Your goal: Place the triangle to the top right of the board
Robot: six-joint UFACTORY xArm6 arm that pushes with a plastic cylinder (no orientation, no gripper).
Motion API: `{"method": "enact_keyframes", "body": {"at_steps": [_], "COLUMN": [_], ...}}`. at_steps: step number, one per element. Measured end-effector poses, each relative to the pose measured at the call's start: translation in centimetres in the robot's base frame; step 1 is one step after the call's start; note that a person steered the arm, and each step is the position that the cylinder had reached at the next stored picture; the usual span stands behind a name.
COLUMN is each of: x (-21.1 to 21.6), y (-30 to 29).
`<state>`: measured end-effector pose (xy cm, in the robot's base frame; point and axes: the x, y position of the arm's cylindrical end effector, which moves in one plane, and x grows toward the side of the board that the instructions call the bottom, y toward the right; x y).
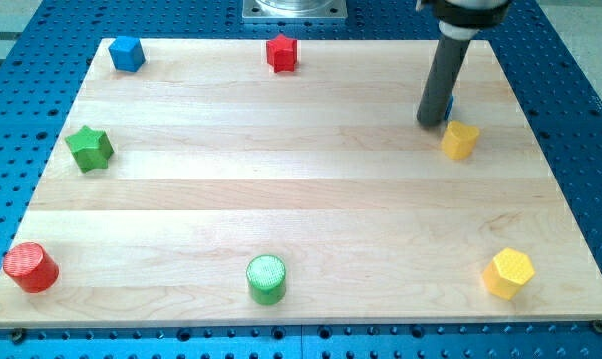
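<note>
- Nearest, along the view's bottom edge of the pale wooden board (301, 209), stand a red plastic cylinder (30, 267) at the left, a green plastic cylinder (267, 279) in the middle and a yellow plastic hexagonal block (508, 273) at the right. All three are well apart from my work.
- Farther up, a green plastic star (89, 148) sits near the view's left edge.
- On the right side, a small yellow plastic block (459, 140), its shape hard to make out, lies just beside my tip (431, 123), on the tip's right and slightly below it.
- A blue sliver (451, 103) peeks out at the rod's right edge, just above the yellow block. I judge this to be the triangle, already in the board's upper right part. The rod hides most of it, so I cannot confirm its shape or whether the tip touches it.
- I have no fingers to spread or close, only the straight dark rod.
- To do this step well, I should push from the blue piece's lower left side, up and rightward, with short strokes through its middle so it does not spin away.
- I should also keep the rod from dragging the yellow block along, and stop short of the board's edge.
- Farthest, along the top edge, are a blue plastic cube (127, 53) at the left and a red plastic star-like block (281, 52) near the middle.
</note>
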<state>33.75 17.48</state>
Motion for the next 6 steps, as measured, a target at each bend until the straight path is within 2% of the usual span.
{"method": "enact_keyframes", "body": {"at_steps": [1, 2, 3, 4, 6], "x": [-4.3, -1.4, -0.1, -1.7, -7.2], "y": [2.5, 2.6, 5.3, 6.4, 5.1]}}
